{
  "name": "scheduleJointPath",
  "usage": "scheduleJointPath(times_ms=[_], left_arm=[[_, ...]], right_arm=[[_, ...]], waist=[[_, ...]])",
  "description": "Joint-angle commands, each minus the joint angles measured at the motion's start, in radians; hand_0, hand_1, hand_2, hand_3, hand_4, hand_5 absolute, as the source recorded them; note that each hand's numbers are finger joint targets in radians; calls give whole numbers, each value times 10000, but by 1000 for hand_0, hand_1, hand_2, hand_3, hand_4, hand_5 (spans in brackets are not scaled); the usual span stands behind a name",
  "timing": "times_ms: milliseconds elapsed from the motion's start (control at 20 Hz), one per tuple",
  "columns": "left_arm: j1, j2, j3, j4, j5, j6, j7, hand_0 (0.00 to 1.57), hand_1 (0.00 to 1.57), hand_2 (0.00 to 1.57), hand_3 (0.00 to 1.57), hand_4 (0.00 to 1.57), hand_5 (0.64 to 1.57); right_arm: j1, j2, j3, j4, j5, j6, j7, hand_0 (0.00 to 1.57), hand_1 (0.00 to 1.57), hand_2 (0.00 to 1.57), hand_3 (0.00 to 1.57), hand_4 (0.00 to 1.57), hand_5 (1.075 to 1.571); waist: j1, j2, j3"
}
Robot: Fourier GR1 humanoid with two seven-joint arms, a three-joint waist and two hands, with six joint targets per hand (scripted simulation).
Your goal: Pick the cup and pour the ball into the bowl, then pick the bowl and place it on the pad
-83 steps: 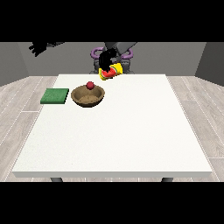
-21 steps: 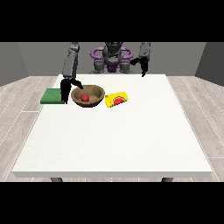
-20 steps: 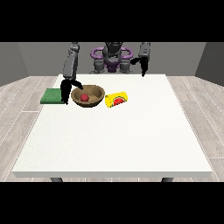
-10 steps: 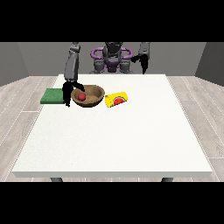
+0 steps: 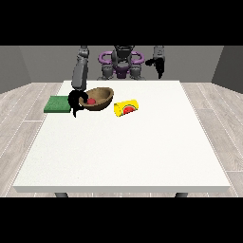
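Observation:
A brown wooden bowl (image 5: 102,97) sits tilted at the table's back left, its right rim higher, with a red ball (image 5: 90,101) inside. The hand at the view's left (image 5: 76,101) grips the bowl's left rim, fingers curled on it. A yellow cup (image 5: 126,107) with a watermelon picture lies on its side just right of the bowl. The green pad (image 5: 58,104) lies flat at the table's left edge, beside that hand. The hand at the view's right (image 5: 159,66) hangs raised above the table's back edge, holding nothing, fingers pointing down.
The white table (image 5: 128,147) stretches wide towards the camera in front of the objects. The robot's purple and grey torso (image 5: 121,64) stands behind the back edge.
The hand at the view's left has closed on the bowl's rim and tipped the bowl up. Earlier, the cup was released and now lies on the table; the ball is in the bowl.

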Motion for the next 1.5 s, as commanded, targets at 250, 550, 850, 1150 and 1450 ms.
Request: scheduleJointPath(times_ms=[250,550,850,1150,1450], left_arm=[[489,92,293,264,469,-406,137,0,0,0,0,1095,1360],[576,72,1026,1546,499,-116,-330,0,0,0,0,1148,1357],[843,229,1602,2262,849,-444,-617,0,0,0,0,1161,1351],[1447,-314,1408,3254,540,-148,-2021,0,0,0,0,1176,1347],[968,-751,1150,3024,197,79,-1819,0,0,0,0,1177,1345]], right_arm=[[-637,-783,-126,540,-259,-1273,2576,1571,1571,1571,1465,931,1491],[-999,-1813,306,74,-96,-1268,4120,1571,1571,1571,1270,931,1499],[-364,-2040,557,-152,-94,-998,4622,1571,1571,1571,1113,938,1489],[106,-2355,479,-592,-439,-471,4862,1571,1571,1571,1295,962,1498],[407,-3293,-72,-40,-967,681,4619,1571,1571,1571,871,953,1502]], waist=[[-35,-716,382],[-1054,-1474,377],[-1590,-2107,381],[-1819,-2200,381],[-1554,-1516,388]])
